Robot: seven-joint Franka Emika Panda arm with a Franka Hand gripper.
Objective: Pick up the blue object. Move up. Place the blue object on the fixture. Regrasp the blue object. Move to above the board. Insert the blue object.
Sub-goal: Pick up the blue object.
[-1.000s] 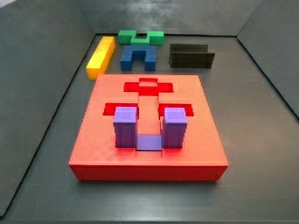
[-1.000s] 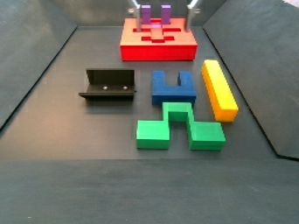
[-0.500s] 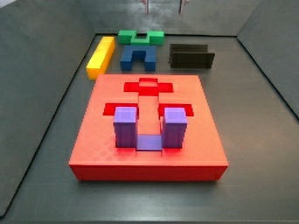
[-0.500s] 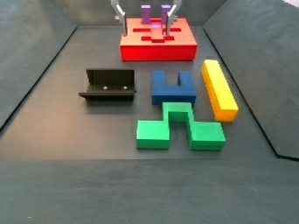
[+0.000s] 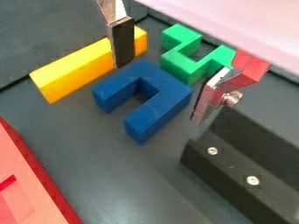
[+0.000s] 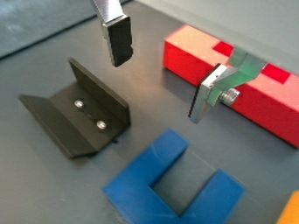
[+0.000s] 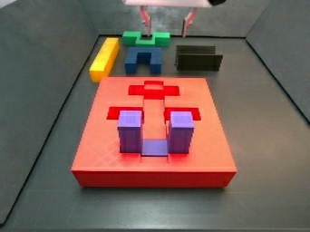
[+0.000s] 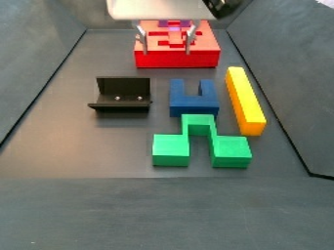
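The dark blue U-shaped object (image 7: 145,60) lies flat on the floor between the yellow bar and the fixture; it shows in the other side view too (image 8: 196,97). My gripper (image 7: 166,20) hangs open and empty well above it, also seen in a side view (image 8: 166,41). In both wrist views the gripper (image 5: 163,68) (image 6: 163,68) holds nothing, and the blue object (image 5: 142,94) (image 6: 176,179) lies below. The black fixture (image 8: 120,96) (image 6: 76,109) stands beside the blue object. The red board (image 7: 154,136) (image 8: 177,49) carries a purple U block (image 7: 155,130).
A green block (image 7: 148,40) (image 8: 198,141) lies just beyond the blue object's closed back. A yellow bar (image 7: 105,56) (image 8: 244,98) lies along its other side. Grey bin walls rise on all sides.
The gripper has come down into view: a second ago it was out of sight, then only its fingertips showed, now its body and fingers show. The pieces have not moved.
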